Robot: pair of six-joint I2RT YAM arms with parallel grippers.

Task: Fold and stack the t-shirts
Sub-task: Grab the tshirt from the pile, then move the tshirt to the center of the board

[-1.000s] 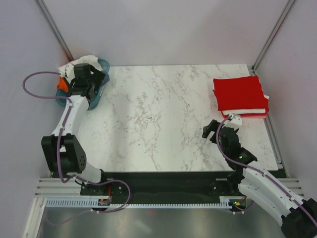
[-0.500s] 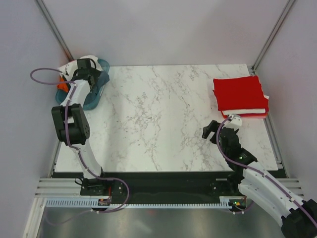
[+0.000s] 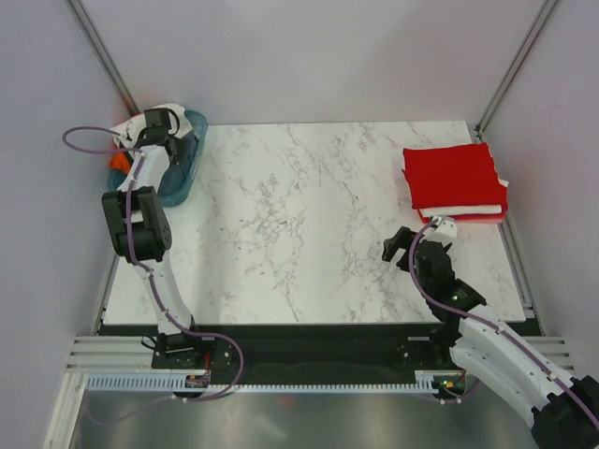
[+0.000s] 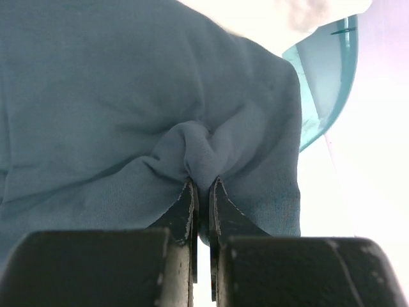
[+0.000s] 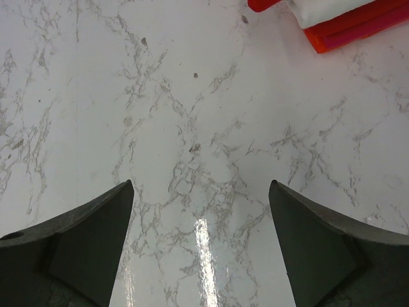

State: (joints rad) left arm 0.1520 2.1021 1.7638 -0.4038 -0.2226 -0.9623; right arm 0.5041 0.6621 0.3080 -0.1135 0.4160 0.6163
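A slate blue-grey t-shirt [image 4: 115,96] fills the left wrist view, lying in the teal basket [image 4: 326,83]. My left gripper [image 4: 203,185] is shut on a bunched fold of it. From above, that gripper [image 3: 159,131] sits down in the basket [image 3: 187,173] at the table's far left corner, beside a white t-shirt [image 3: 140,118] and an orange one [image 3: 116,161]. At the far right lies a folded stack with a red t-shirt [image 3: 451,174] on top and a white layer [image 3: 473,211] under it. My right gripper [image 3: 404,245] hovers open over bare marble, holding nothing.
The marble table [image 3: 299,224] runs between basket and stack. In the right wrist view the stack's corner [image 5: 345,25] shows red, white and orange layers beyond my open gripper [image 5: 201,192]. Frame posts and grey walls close in the sides.
The left arm has swung upright and pushed its gripper deeper into the basket, and the jaws have closed on the blue-grey cloth. The right arm has stayed put.
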